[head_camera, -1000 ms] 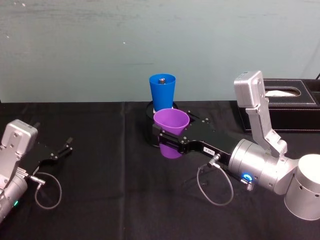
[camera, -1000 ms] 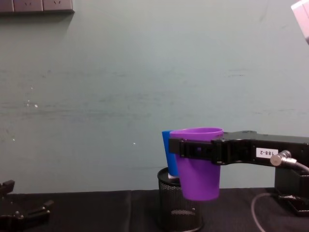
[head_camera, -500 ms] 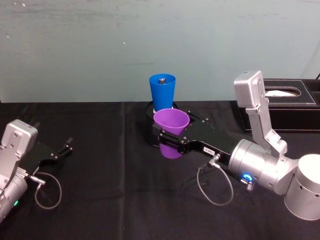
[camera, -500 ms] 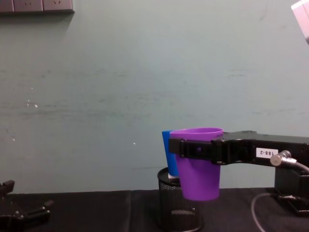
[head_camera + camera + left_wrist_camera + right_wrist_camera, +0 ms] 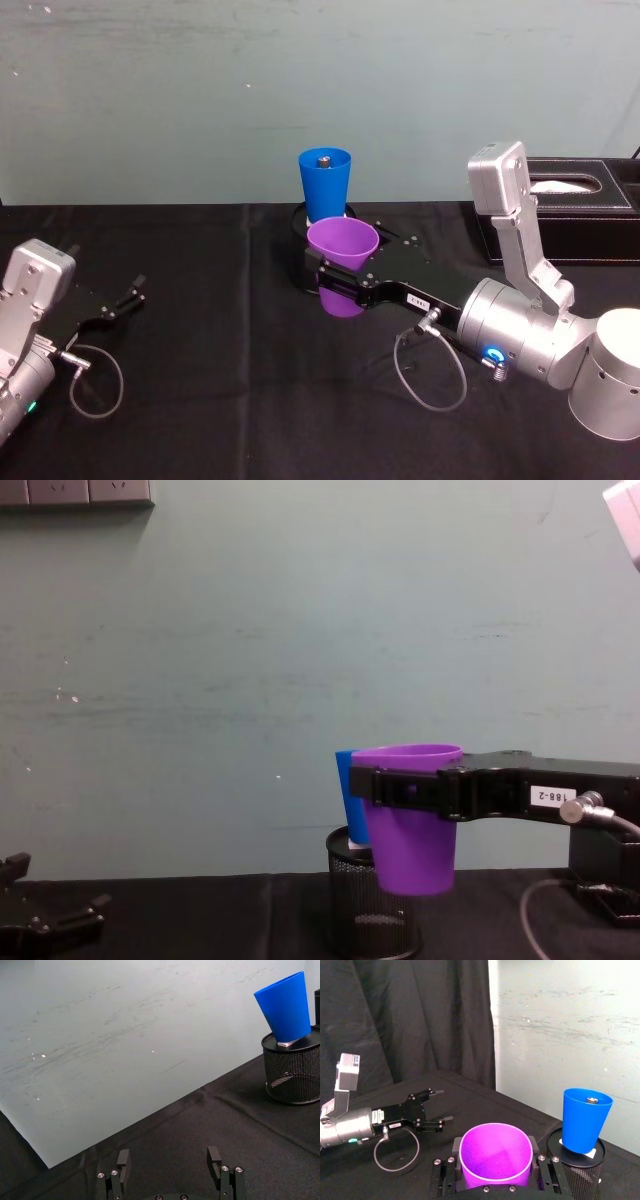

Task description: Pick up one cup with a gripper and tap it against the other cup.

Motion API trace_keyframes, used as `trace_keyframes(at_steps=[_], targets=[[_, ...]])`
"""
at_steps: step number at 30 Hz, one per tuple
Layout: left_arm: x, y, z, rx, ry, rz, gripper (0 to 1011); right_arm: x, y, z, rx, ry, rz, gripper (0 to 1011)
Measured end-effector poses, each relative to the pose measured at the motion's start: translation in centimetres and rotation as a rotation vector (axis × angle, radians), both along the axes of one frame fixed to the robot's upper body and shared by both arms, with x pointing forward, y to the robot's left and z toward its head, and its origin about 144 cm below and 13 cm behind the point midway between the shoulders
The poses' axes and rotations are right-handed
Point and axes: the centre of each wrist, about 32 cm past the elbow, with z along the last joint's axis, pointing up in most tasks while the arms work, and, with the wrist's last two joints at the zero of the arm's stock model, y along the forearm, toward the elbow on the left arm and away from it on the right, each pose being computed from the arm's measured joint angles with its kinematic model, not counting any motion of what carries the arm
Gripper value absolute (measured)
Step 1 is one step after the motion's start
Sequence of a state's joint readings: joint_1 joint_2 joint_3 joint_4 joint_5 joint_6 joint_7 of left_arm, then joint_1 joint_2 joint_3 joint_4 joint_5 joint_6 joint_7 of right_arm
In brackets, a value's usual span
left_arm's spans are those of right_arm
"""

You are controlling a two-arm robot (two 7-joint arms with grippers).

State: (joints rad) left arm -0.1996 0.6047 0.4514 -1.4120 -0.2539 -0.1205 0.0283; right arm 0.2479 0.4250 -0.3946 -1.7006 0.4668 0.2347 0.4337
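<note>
No change over the last second: same pose, same height, same gap, so probably paused mid-approach with the tap not yet made. Near left, parked low over the black table (image 5: 220,400): left gripper (image 5: 168,1160), fingers spread wide, holding nothing. From near right in to centre: right gripper (image 5: 335,278), clamped snug round the purple cup (image 5: 342,242) just under its rim and holding it clear of the table. Upright, mouth up, long axis vertical, narrow base down. Farther back at centre: blue cup (image 5: 325,185), also upright and mouth up, perched on top of a black mesh pen holder (image 5: 370,915). Just beyond the purple cup, close but apart going by the right wrist view. Judged next: short push toward the far wall to bring side against side. Risk of knocking the blue cup off its perch if pushed hard.
</note>
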Motion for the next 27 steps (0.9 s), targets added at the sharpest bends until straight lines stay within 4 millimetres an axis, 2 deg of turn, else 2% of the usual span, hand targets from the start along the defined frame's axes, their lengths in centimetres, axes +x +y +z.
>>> trace_keyframes(at_steps=[27], targets=[[0.0,0.0,0.0,0.0,0.0,0.0,1000,0.0,0.0,0.0,0.0,0.0,0.0,736]])
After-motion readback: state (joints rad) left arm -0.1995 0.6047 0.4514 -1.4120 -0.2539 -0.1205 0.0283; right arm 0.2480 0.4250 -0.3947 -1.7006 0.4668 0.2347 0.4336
